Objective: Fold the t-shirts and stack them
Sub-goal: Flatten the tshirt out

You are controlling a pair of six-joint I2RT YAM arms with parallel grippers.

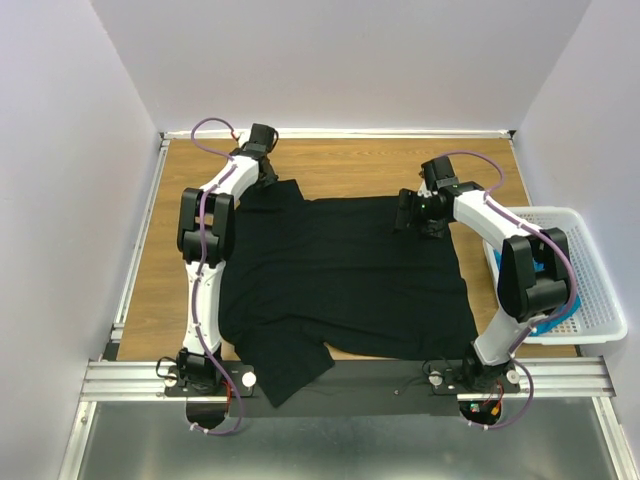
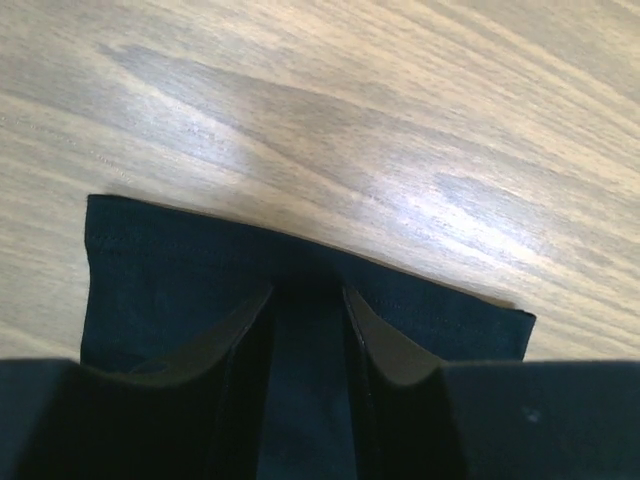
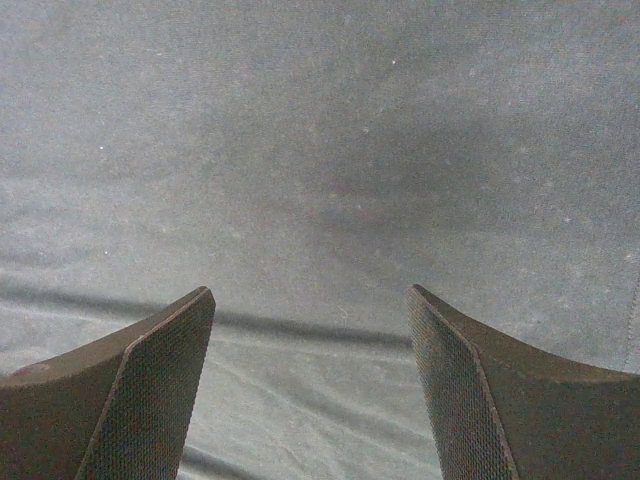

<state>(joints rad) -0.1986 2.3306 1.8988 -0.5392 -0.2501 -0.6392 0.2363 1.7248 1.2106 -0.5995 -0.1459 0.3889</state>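
Two shirts were there — a big black shirt [image 1: 345, 280] lay spread flat on the table [image 1: 340, 165], and a blue shirt [image 1: 556, 323] sat in the basket [image 1: 600, 300] on the right. The black one looked soft, light and floppy, so it would sag if held by the middle. Corners and edges were the best spots to pinch. The left gripper [image 2: 308, 325] had its fingers close together at a far corner with cloth between them, but it was hard to tell if it really pinched. The right gripper [image 3: 310, 300] hung over the cloth near the far edge, fingers wide apart.
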